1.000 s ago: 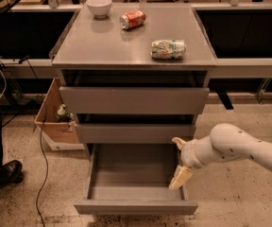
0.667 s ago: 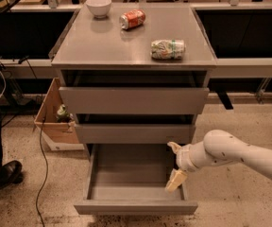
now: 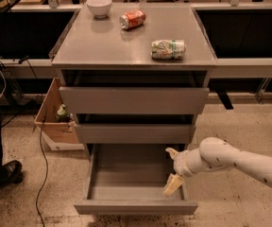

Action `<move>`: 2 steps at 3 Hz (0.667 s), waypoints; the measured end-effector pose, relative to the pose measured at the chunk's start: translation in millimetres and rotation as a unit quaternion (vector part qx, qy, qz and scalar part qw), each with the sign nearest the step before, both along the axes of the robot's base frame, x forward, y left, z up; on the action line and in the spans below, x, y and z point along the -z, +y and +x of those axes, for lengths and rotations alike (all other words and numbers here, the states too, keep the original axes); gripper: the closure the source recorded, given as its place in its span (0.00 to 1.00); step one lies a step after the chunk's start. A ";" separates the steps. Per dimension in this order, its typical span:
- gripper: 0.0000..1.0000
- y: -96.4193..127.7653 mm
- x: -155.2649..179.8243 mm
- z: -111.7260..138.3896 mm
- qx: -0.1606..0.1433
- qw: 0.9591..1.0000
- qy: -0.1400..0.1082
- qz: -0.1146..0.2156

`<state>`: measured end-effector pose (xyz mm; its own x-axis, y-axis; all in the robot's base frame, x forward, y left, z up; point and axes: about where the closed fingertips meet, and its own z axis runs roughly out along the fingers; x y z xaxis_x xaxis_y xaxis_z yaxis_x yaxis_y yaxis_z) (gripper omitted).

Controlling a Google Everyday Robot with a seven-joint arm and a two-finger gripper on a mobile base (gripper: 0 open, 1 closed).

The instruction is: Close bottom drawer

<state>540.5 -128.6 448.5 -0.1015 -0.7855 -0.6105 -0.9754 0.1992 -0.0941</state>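
The bottom drawer (image 3: 136, 206) of the grey cabinet is pulled far out, and its empty grey box interior (image 3: 131, 174) shows. The middle drawer (image 3: 135, 133) and the top drawer (image 3: 133, 100) stand slightly out. My gripper (image 3: 172, 169) reaches in from the right on a white arm (image 3: 235, 162). It hangs over the right side of the open bottom drawer, just behind its front panel. Its two cream fingers (image 3: 173, 185) are spread apart and hold nothing.
On the cabinet top (image 3: 98, 46) stand a white bowl (image 3: 99, 6), a red can (image 3: 132, 19) on its side and a crushed green can (image 3: 168, 49). A cardboard box (image 3: 53, 122) and a cable (image 3: 40, 169) lie on the floor at the left. A person's shoe (image 3: 4, 173) is at the far left.
My arm has moved down and a little left, bringing the gripper further over the open bottom drawer. The drawer has not moved.
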 end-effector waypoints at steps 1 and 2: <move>0.00 -0.1 41.6 0.7 0.001 1.000 0.007 -0.009; 0.00 -1.7 78.2 1.4 0.002 1.000 0.014 -0.020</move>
<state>541.9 -130.3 370.2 -0.1216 -0.8093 -0.5746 -0.9771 0.1993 -0.0741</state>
